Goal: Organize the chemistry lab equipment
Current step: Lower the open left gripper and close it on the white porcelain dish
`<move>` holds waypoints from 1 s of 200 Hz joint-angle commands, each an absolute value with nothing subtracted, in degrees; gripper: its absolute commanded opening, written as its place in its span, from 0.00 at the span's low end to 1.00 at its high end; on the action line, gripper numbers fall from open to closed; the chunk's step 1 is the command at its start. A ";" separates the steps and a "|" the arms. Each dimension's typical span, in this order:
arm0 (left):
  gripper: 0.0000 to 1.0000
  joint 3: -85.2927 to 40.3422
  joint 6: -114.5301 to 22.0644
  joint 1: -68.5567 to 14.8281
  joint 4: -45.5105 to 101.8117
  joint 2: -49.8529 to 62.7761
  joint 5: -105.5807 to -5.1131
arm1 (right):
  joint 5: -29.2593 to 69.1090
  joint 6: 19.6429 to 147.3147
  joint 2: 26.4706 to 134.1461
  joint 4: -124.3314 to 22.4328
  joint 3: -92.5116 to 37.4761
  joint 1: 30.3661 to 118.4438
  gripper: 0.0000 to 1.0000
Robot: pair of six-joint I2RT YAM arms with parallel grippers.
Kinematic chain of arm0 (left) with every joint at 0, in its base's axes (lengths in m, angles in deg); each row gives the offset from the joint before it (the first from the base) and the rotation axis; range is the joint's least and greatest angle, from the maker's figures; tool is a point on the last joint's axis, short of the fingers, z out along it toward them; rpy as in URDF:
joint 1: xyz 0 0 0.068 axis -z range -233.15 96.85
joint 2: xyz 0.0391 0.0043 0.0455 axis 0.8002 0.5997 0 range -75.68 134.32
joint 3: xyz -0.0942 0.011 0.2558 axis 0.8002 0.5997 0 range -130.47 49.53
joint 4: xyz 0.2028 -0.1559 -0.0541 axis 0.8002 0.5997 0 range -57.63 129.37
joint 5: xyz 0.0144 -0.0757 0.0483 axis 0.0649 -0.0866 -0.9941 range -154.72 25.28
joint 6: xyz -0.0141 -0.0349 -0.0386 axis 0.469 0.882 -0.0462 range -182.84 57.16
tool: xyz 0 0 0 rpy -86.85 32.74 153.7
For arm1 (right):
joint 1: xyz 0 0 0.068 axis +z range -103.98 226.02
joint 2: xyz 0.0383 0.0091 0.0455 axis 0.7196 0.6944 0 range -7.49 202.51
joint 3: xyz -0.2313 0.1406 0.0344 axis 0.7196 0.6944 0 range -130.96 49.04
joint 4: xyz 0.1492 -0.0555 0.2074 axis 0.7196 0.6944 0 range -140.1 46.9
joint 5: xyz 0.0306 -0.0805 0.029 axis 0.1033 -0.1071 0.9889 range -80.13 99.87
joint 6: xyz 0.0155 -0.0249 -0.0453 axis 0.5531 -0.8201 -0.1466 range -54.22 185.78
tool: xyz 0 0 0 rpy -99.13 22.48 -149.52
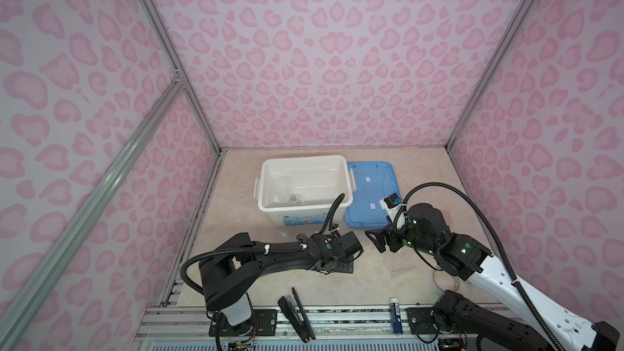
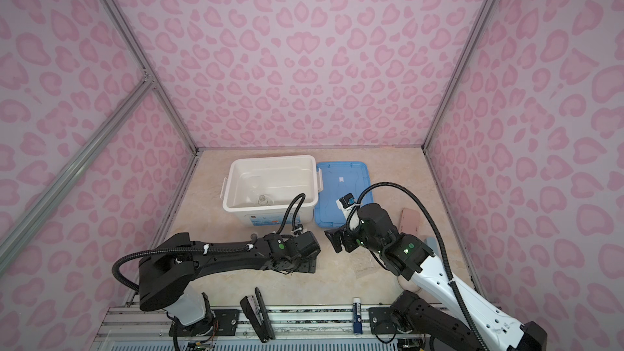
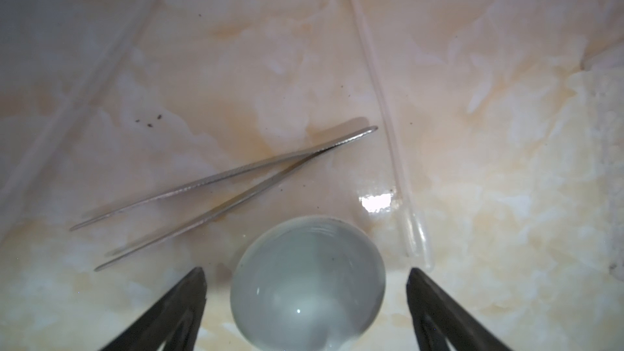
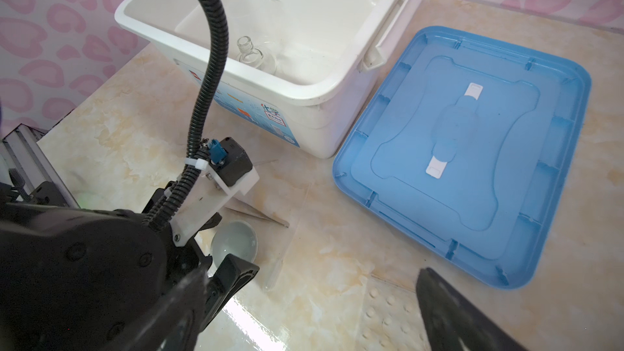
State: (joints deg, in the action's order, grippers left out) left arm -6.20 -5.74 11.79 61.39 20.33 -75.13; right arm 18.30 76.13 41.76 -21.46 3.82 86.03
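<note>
The white bin (image 1: pixel 304 161) is smooth rigid plastic, rectangular with rounded corners, standing open on the glossy cream marbled table (image 1: pixel 236 231). Its blue lid (image 1: pixel 371 177), a flat moulded rectangle, lies just beside the bin's right wall. 1 clear glass flask (image 4: pixel 254 56), with a round body and a short neck, stands upright inside the bin against the near wall.

In front of that near wall the white domed round piece (image 3: pixel 307 285), glossy and translucent, sits on the table between the 2 black fingers of the left gripper (image 3: pixel 307 270). The jaws are spread wide with a gap on each side of the dome, gripping nothing. The metal tweezers (image 3: pixel 223 194), a thin bright steel V, lie flat between the dome and the bin. Their long axis runs roughly along the bin's near wall, with the joined end toward the lid side and the 2 tips apart. A thin clear dropper (image 3: pixel 385 123) runs past that joined end, its wider end beside the dome.

The right gripper (image 4: pixel 329 271) hangs off the bin's near right corner, jaws wide apart and empty.

In both top views the left arm hides the dome and tweezers; only the wrist views show them. A pink rounded flat piece (image 2: pixel 410 219) beyond the lid shows in a top view. The black stapler (image 1: pixel 297 315) and the blue-and-white stick (image 1: pixel 395 315) lie well apart from the bin.
</note>
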 commanded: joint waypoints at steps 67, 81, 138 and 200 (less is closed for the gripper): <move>0.90 -2.91 -4.58 12.68 62.25 18.57 -74.91 | 17.17 76.41 42.43 -22.06 4.18 86.45 0.98; 0.90 -1.71 -4.49 12.68 62.66 18.02 -74.89 | 16.93 76.41 42.45 -22.06 4.29 86.67 0.98; 0.90 -2.51 -5.91 13.11 61.20 17.96 -73.73 | 16.70 76.41 43.01 -22.49 4.47 86.81 0.98; 0.90 -6.97 -6.10 12.93 62.21 22.96 -74.46 | 16.44 76.33 42.80 -22.17 4.39 86.81 0.98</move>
State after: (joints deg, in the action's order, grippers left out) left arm -5.87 -5.96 13.15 61.10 21.40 -73.80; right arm 16.96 76.13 42.94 -21.50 3.93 86.80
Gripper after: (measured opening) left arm 0.906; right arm 0.979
